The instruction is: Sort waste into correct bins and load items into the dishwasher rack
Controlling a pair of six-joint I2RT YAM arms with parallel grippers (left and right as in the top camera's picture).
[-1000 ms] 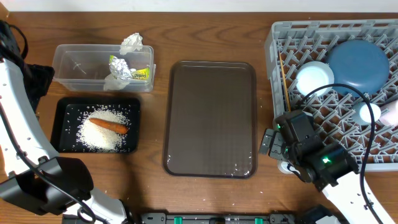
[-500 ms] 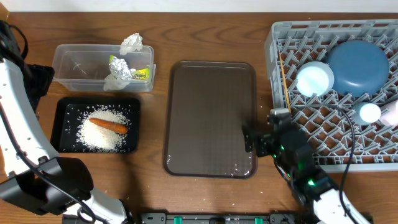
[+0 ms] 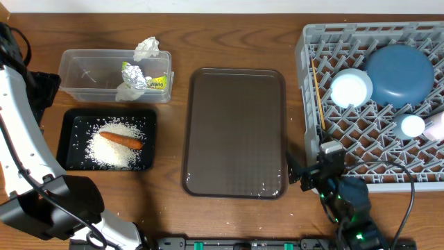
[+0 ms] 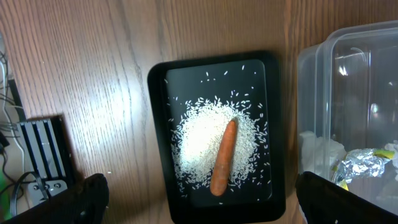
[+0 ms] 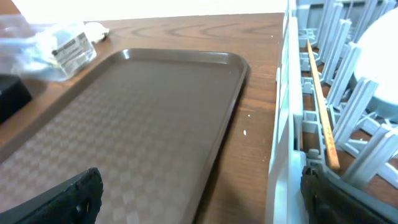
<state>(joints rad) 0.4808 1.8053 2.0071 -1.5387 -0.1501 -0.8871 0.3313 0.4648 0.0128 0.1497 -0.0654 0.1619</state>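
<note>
The black tray [image 3: 69, 121] holds white rice [image 3: 114, 147] and the orange carrot [image 3: 121, 140]. The clear tub [image 3: 83, 73] holds the foil wad [image 3: 133, 73], tissue [image 3: 146, 48] and printed wrapper [image 3: 159, 82]. The grey rack [image 3: 361, 149] holds the blue bowl [image 3: 399, 73], light-blue saucer [image 3: 351, 88], white cup [image 3: 411, 126] and chopsticks [image 3: 318, 90]. My right gripper [image 3: 306, 172] is open and empty, low between the brown tray and the rack's near-left corner [image 5: 292, 143]. My left gripper [image 4: 211, 205] is open and empty above the black tray [image 4: 158, 155] and carrot [image 4: 224, 155].
The large brown serving tray [image 3: 236, 132] lies bare in the middle. The left arm [image 3: 21, 139] runs along the table's left edge. A few stray rice grains [image 3: 118, 196] lie on the wood near the front. A black device [image 4: 43, 149] sits beside the black tray.
My right gripper has pulled out of the rack's near-left part, swung left over the gap by the brown tray, then drawn back toward the rack's near-left edge. The left arm has not moved.
</note>
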